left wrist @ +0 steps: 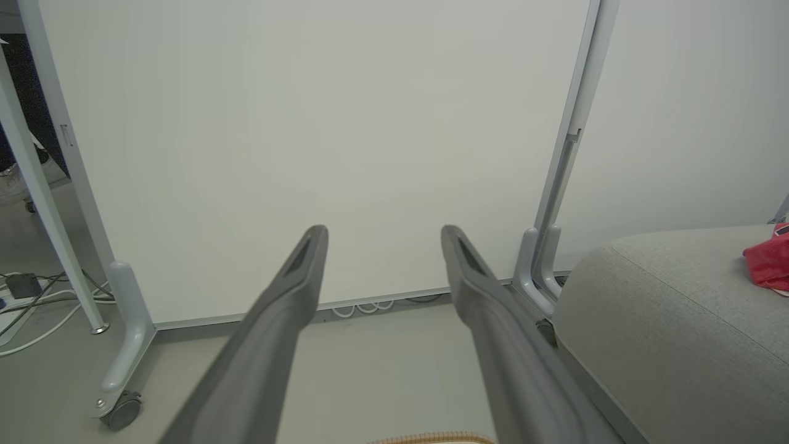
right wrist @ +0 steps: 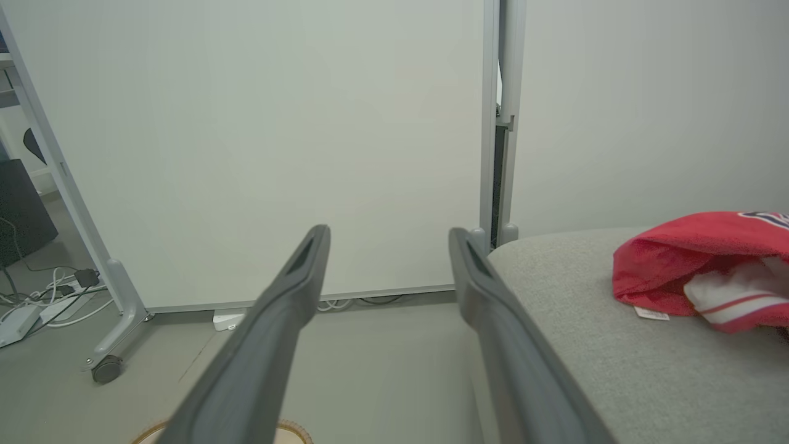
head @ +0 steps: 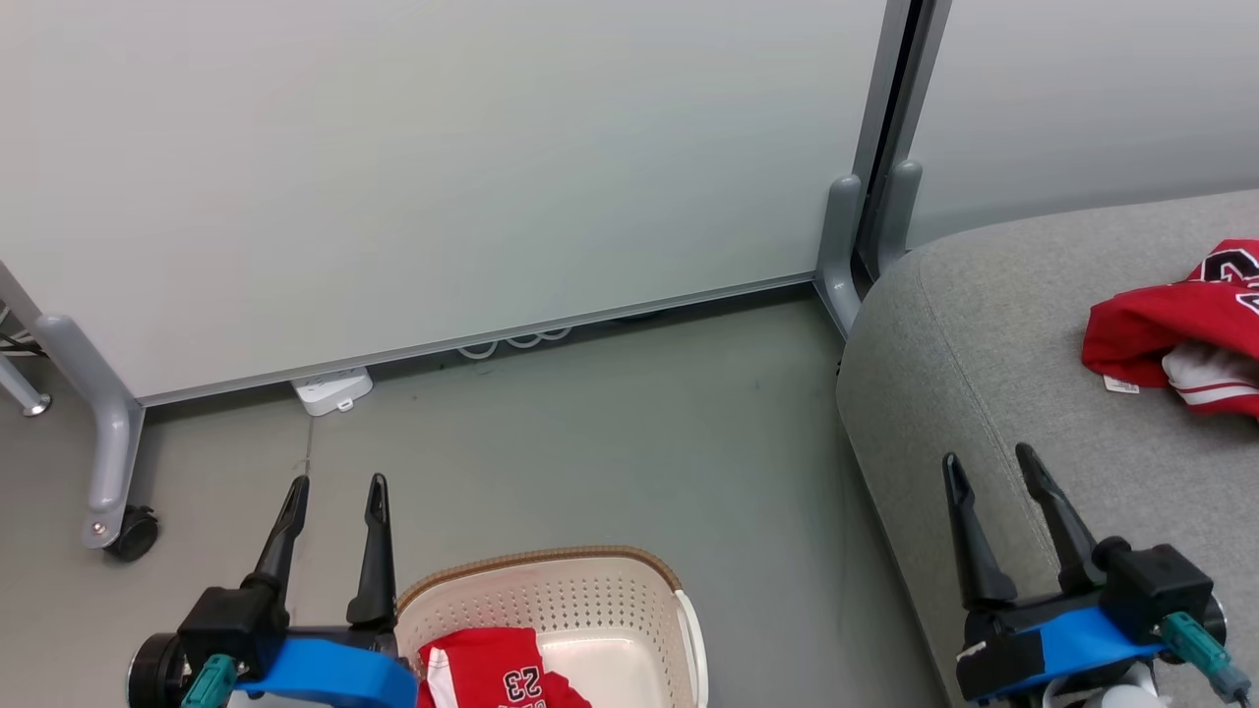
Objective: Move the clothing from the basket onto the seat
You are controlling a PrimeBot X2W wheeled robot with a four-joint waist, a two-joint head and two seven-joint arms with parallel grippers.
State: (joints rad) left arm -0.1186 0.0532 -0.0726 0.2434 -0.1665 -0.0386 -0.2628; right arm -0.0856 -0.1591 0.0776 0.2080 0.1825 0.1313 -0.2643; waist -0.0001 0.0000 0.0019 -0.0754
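**Red garment waits in the basket; both grippers open and empty**

We start at the left gripper. Its two dark fingers are spread fully, with nothing between them and touching nothing, just left of the basket's woven rim. The right gripper is equally wide and equally empty, well to the right of the basket, over the near edge of the grey sofa seat.

The crumpled garment lies in the basket's near left part, white stripe and the number 23 uppermost. A second red garment already lies on the seat, far right of the basket. We therefore judge the task about half done, and the step in hand to be fetching this last piece.

To do it well we would use the left gripper, the nearer one. We would swing it right over the rim, tip the fingers down into the basket, and close on a thick fold near the middle of the heap rather than a loose hem, so the soft cloth comes up as one bundle. We should keep the tips off the perforated wall, since catching it may drag the light basket. Lift until trailing cloth clears the rim, then carry it right, across the bare floor, to the seat.
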